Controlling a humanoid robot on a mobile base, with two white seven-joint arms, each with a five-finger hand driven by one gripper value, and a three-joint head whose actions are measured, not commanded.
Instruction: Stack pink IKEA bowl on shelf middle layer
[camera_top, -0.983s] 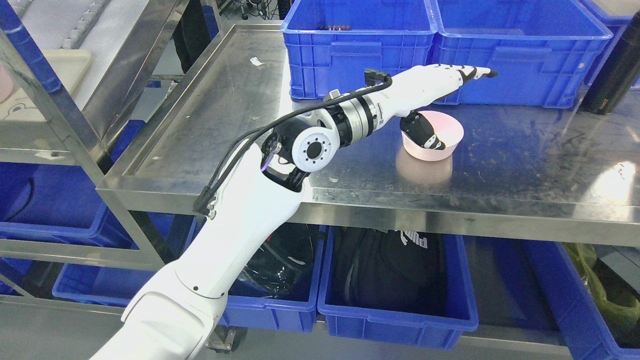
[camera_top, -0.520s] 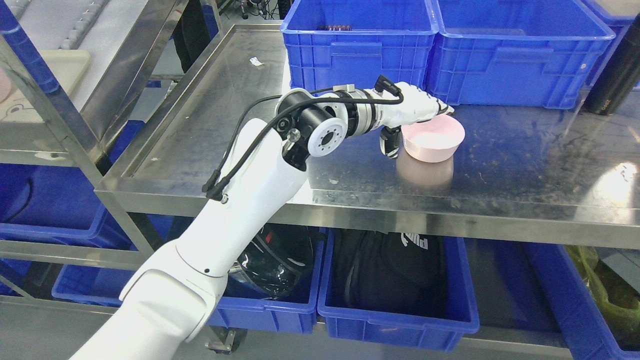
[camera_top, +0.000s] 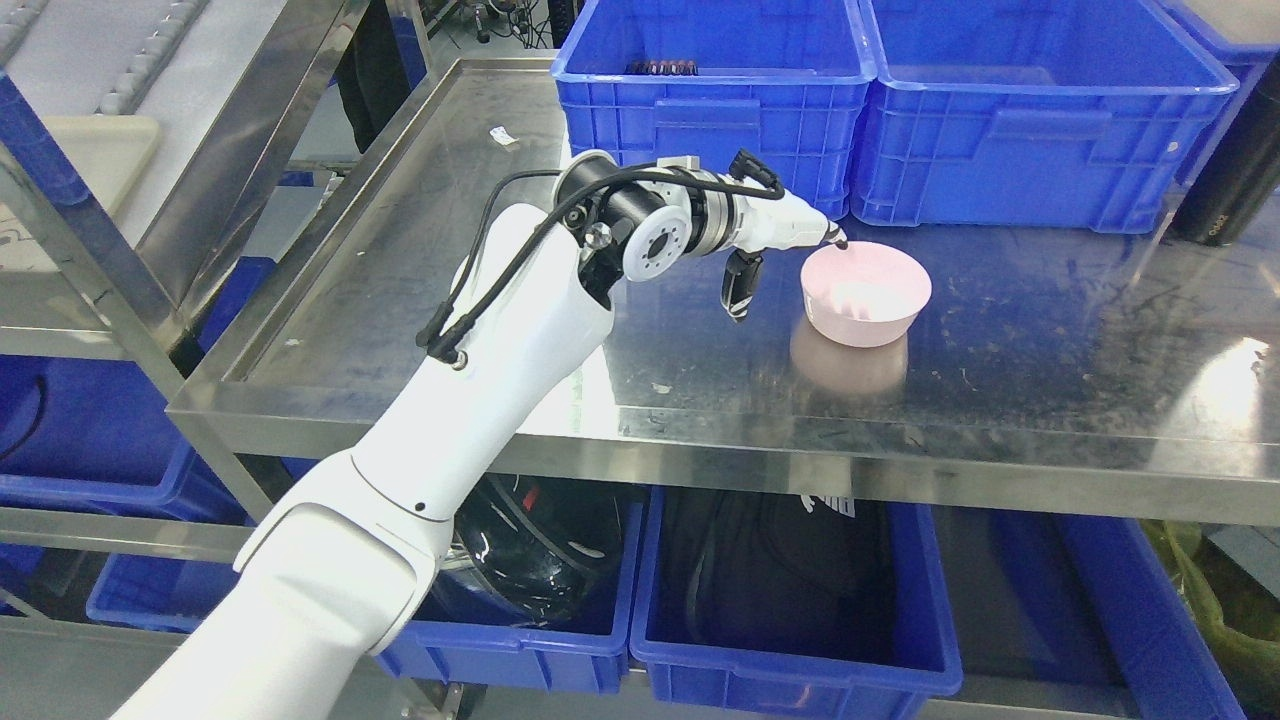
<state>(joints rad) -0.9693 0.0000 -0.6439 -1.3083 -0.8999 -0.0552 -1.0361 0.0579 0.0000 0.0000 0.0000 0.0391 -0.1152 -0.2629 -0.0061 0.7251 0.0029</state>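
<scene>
Left hand (camera_top: 775, 240) now back off the bowl (camera_top: 865, 292), sitting just left of it. A second ago stretched out over the bowl with thumb inside the rim; half a second ago open at the far-left rim. Now fingers wide open, holding nothing: thumb hanging down clear of the bowl, one fingertip (camera_top: 838, 243) at or just touching the far-left rim, can't tell which. Bowl upright on the steel table (camera_top: 1050, 340), in front of the blue bins (camera_top: 1020, 120), same spot apart from a slight camera shift. No lift made. Reads as a failed or abandoned grasp, or a re-set for another try. Task still at the pick stage; shelf (camera_top: 90, 270) far left, well apart from bowl. Right hand out of view.
</scene>
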